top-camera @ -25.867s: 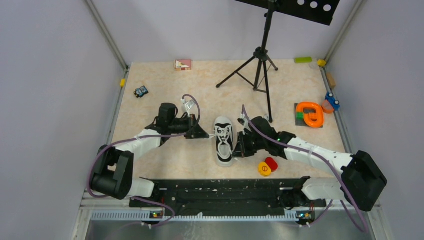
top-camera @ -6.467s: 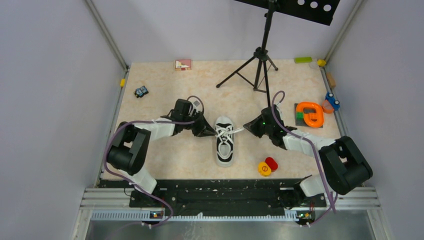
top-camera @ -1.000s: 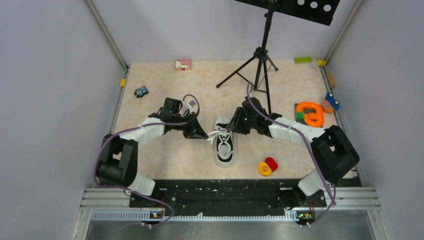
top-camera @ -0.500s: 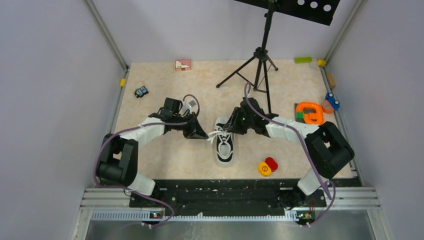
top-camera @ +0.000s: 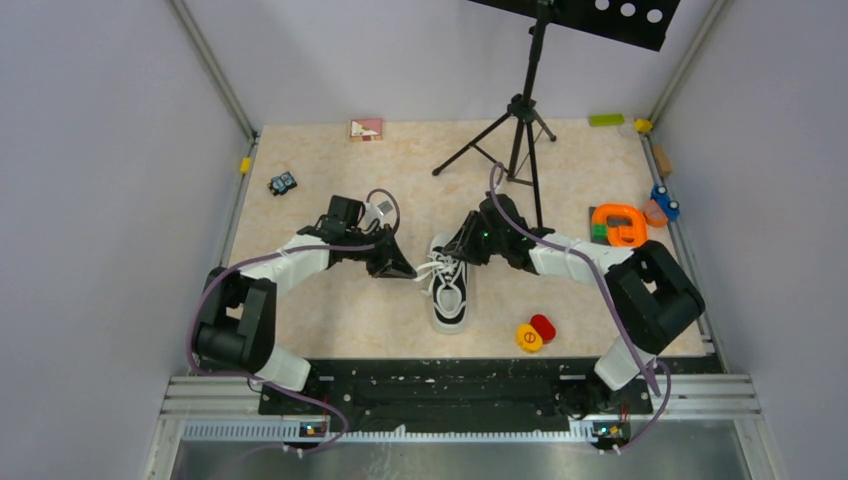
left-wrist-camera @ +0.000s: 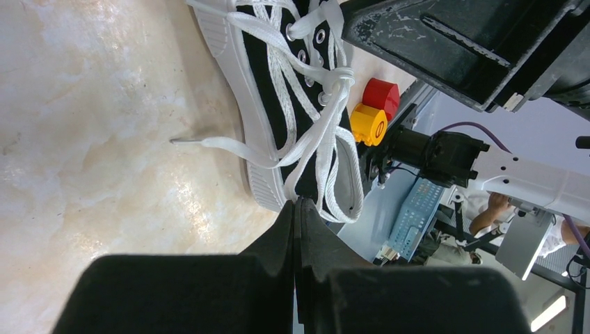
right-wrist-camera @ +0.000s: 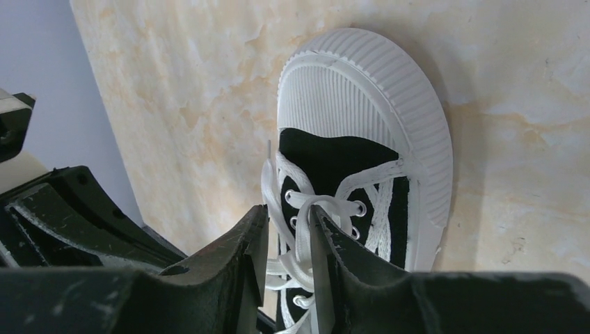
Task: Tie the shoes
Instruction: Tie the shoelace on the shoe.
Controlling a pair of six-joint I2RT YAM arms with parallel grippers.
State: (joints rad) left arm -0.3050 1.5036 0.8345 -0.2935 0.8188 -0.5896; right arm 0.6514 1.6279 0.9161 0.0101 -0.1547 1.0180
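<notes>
Sneaker (right-wrist-camera: 362,139): black canvas, ribbed white toe

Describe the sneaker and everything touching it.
The sneaker is a black low-top, canvas by the look, with a ribbed white toe cap, white sole rim and metal eyelets. It stands upright on the table, toe away from the arm bases. Its white laces are crossed but hang loose. The left gripper pinches a lace strand; the right gripper straddles another, fingers apart.

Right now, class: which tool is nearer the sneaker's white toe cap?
Right. The right tool hovers beside the toe cap; the left tool sits farther down, at the sneaker's left side.
</notes>
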